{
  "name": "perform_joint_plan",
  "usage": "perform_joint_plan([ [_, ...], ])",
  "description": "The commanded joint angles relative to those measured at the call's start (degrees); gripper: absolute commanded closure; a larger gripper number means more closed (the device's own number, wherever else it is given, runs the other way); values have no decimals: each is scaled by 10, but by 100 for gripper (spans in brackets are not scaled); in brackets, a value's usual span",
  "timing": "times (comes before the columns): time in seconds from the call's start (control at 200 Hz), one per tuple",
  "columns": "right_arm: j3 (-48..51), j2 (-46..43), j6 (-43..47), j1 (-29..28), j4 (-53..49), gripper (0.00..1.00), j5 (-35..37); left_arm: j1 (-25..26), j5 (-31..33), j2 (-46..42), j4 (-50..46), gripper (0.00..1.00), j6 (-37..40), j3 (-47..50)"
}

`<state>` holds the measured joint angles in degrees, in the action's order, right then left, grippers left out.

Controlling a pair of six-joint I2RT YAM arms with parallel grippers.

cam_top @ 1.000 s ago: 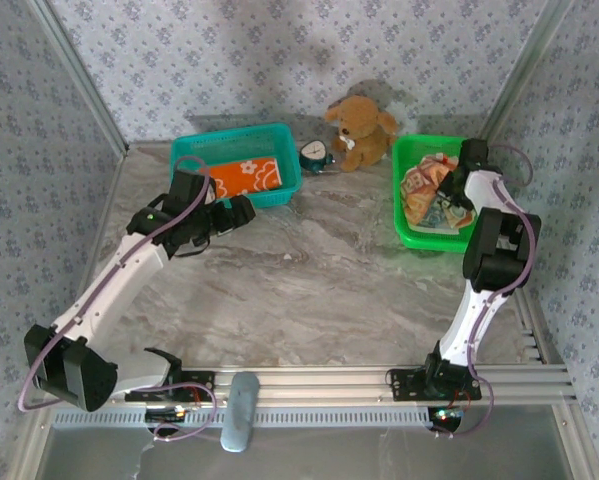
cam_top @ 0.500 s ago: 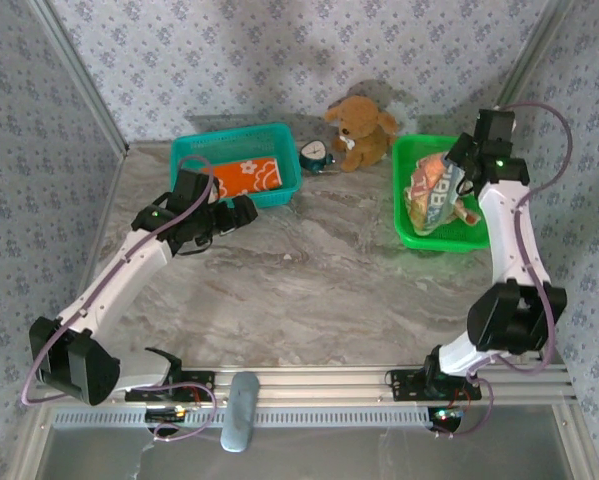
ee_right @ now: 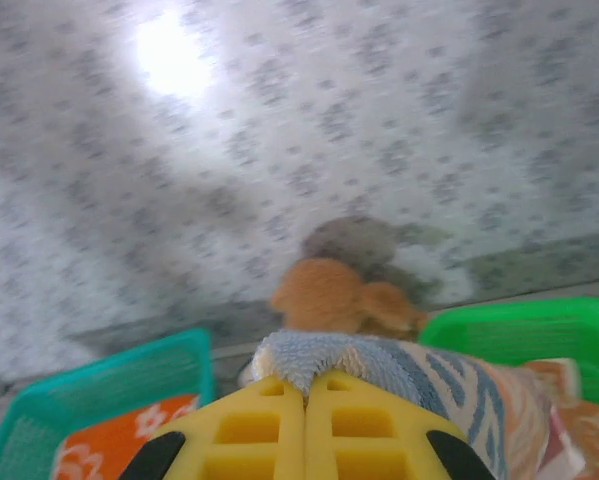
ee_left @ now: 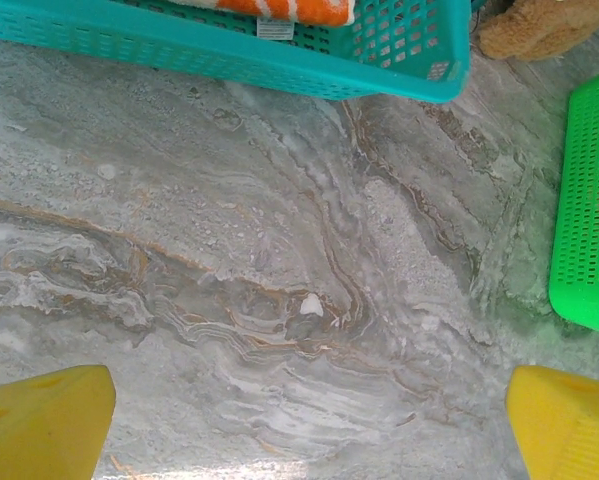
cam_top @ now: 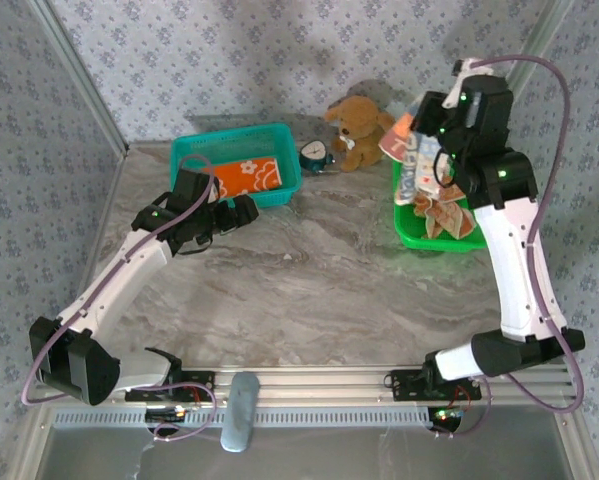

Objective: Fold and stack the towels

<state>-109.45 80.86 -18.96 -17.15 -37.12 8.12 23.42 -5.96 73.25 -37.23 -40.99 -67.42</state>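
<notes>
While 1 folded orange towel (cam_top: 247, 175) lies in the teal basket (cam_top: 234, 134), my right claw (ee_right: 305, 390) pinches a blue-patterned towel (ee_right: 409, 365) above the green basket (cam_top: 407, 236) of crumpled towels (cam_top: 449, 215). My left claw (cam_top: 241, 212) hangs spread; most folding remains, I judge.

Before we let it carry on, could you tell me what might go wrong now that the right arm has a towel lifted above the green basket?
The right gripper pinches the lifted towel only by an edge, so it may slip free. The towel hangs bunched just above the other towels in the green basket and might drag one out. It could also brush the plush toy.
</notes>
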Motion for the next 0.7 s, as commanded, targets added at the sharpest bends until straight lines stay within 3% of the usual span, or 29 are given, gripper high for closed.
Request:
perform_joint_plan([
  [0.0,-1,-3,-34,-65,-36,100,-6,-9,-3,-22,-1,1,12,8],
  [0.11,59,-15,-97,-118,-19,100,-22,-15,1,-34,-5,1,13,17],
  [0.24,149,-13,-145,-143,32,100,-48,-23,0,-38,-10,1,13,21],
  [0.41,233,27,-149,-120,95,100,-86,-22,-2,-34,-9,0,13,29],
  [0.555,243,112,-122,-61,128,100,-127,-21,-13,-24,-5,1,7,43],
  [0.6,239,141,-110,-46,128,93,-131,-19,-13,-21,-3,1,6,48],
  [0.665,227,176,-89,-29,114,54,-139,-16,-12,-18,2,1,7,55],
  [0.695,220,188,-82,-24,102,43,-140,-14,-13,-15,3,1,6,59],
])
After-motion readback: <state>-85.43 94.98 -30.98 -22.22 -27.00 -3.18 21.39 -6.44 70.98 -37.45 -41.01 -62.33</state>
